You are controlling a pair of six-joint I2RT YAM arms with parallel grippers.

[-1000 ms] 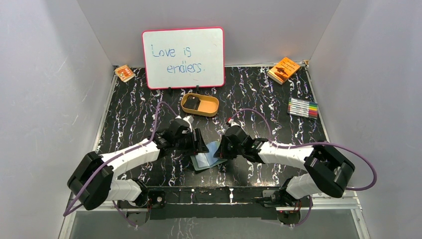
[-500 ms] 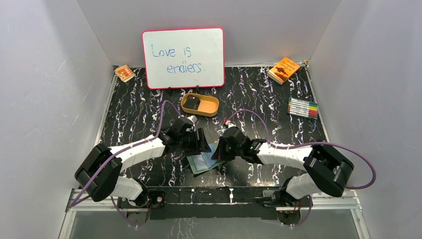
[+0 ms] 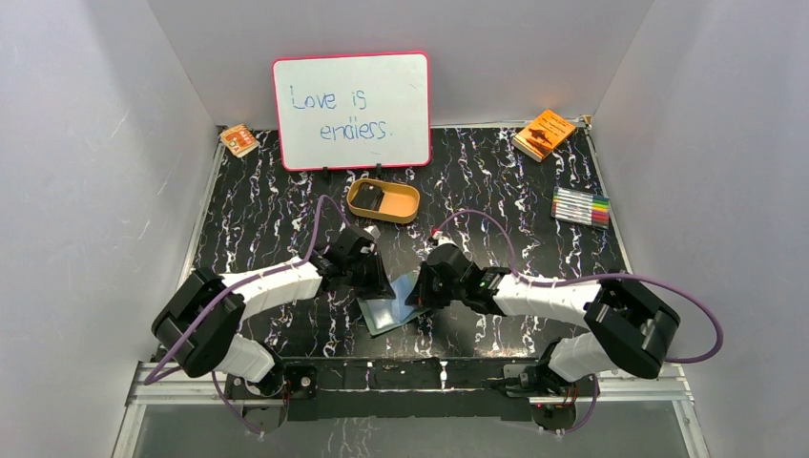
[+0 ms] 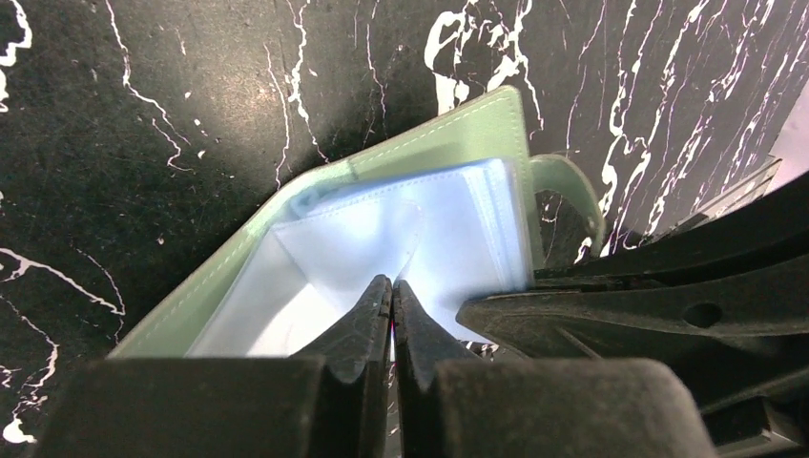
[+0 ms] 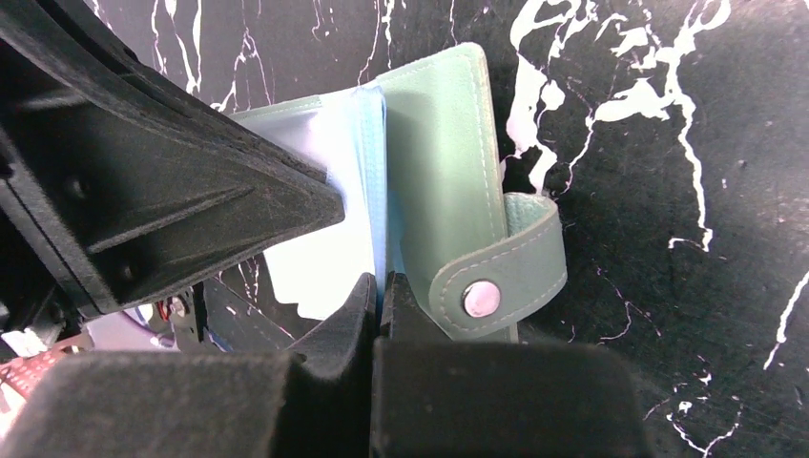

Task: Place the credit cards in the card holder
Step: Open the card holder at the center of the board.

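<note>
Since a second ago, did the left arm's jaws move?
Yes. The left gripper slid slightly away from the orange tray, toward the near edge, and its jaws shut on a sleeve of the card holder.

The card holder (image 3: 389,307) lay open on the black marbled surface (image 3: 258,219), near the front edge and turned at a slant. Its sage-green cover (image 4: 448,134) was outermost, and pale bluish clear sleeves (image 4: 382,239) were spread apart inside it, one lifted away from the rest. A green strap (image 5: 520,262) with a pale snap button (image 5: 480,298) curled out from one edge. Dark credit cards (image 3: 370,197) lay flat in the tan oval tray (image 3: 399,203), well behind the holder.
</note>
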